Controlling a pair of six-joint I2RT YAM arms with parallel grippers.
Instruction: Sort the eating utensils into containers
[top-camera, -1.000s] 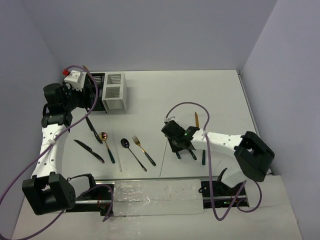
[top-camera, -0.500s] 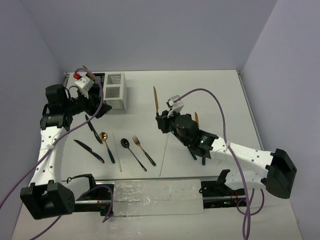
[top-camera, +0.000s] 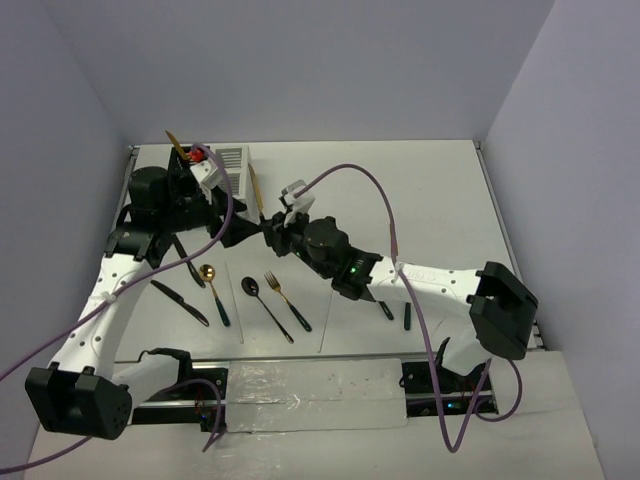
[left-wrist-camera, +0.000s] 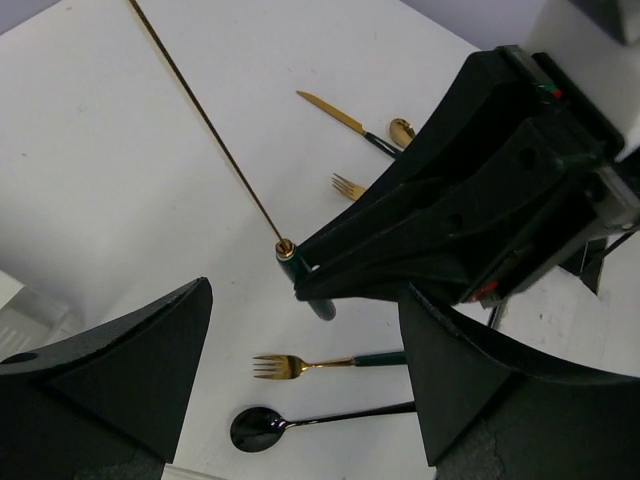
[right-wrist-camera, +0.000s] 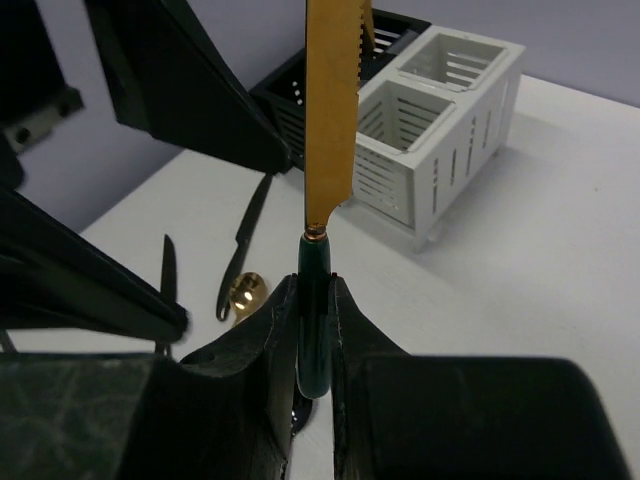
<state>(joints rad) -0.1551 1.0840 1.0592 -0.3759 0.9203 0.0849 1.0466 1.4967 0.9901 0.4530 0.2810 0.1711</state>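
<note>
- Knife (right-wrist-camera: 330, 120), gold blade on a dark green handle, has crossed from the middle of the bench (top-camera: 420, 200) to just short of the caddies since the earlier top view. It stands blade-up, clear of the surface.
- Right claw (right-wrist-camera: 315, 295) is clamped on the lower handle only and does not touch the blade.
- White caddy (right-wrist-camera: 440, 130) and black caddy (right-wrist-camera: 290, 105) lie beyond the blade, near it but not under it. I cannot tell which cell is intended.
- Left claw (left-wrist-camera: 305, 310) gapes wide and holds nothing. It has swung in from the far corner and now faces the right claw at close quarters.
- Risk one: arm-to-arm contact. Left arm (top-camera: 100, 300) crowds the black caddy, so any further advance of the knife could strike it.
- Risk two: the slim handle is pinched low. If the blade catches a rim or slat it could pivot in the grip and drop outside.
- Risk three: if a handover is meant, the blade is edge-on to the left claw, so closing may miss.
- A dropped knife would scatter the black spoon (top-camera: 250, 287) and gold fork (top-camera: 272, 282) lying below.
</note>
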